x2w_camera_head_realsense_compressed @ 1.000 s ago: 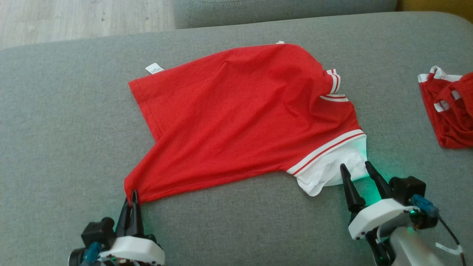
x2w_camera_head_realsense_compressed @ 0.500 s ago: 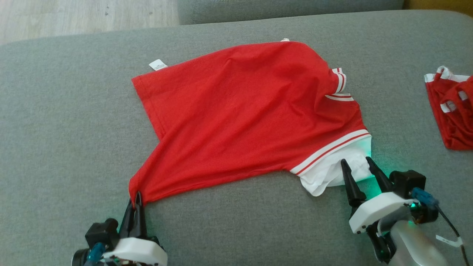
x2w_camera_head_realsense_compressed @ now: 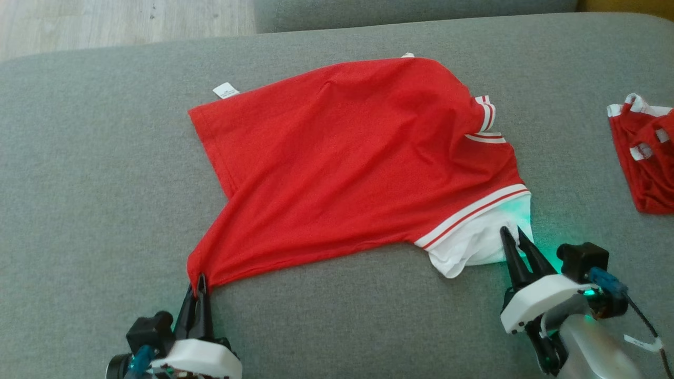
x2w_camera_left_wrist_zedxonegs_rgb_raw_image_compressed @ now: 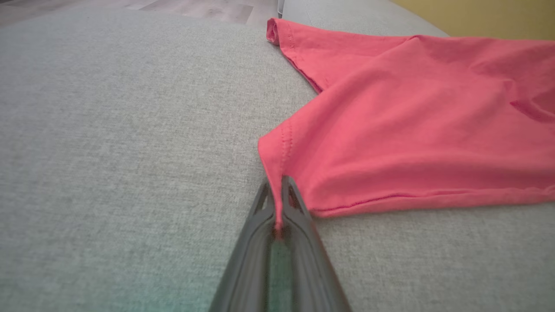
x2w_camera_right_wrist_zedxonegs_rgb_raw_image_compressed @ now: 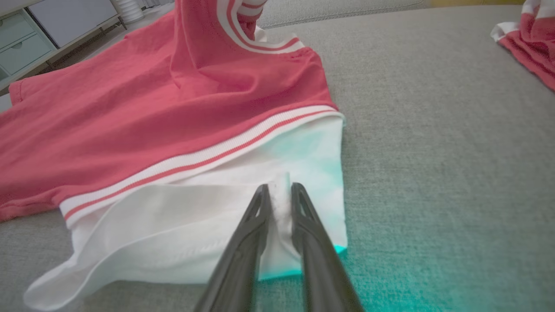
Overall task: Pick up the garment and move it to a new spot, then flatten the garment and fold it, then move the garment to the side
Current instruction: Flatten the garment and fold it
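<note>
- A red short-sleeved shirt with white striped trim point(x2w_camera_head_realsense_compressed: 347, 163) lies spread out near the middle of a wide grey fabric sofa cushion point(x2w_camera_head_realsense_compressed: 95, 173). The cloth is mostly flat, with a few soft creases.
- The left gripper point(x2w_camera_head_realsense_compressed: 200, 280) sits at the lower left of the head view. Its two dark fingers are pressed together on the shirt's near left corner.
- In the left wrist view, the red hem is drawn into a narrow point that disappears between those fingers.
- The right gripper point(x2w_camera_head_realsense_compressed: 512, 232) sits at the lower right of the head view, at the shirt's near right corner.
- A white fabric panel point(x2w_camera_head_realsense_compressed: 468, 247) sticks out there from under a red-and-white striped band. In the right wrist view, the nearly closed fingers pinch a small fold of this panel.
- A green glow from the right gripper tints the white cloth and the cushion just beside it.
- A small white label point(x2w_camera_head_realsense_compressed: 225, 91) pokes out at the shirt's far left edge.
- A second crumpled red and white garment point(x2w_camera_head_realsense_compressed: 650, 168) lies well apart from the shirt, at the cushion's right edge.
- A pale wooden floor point(x2w_camera_head_realsense_compressed: 121, 21) shows beyond the cushion at the upper left.
</note>
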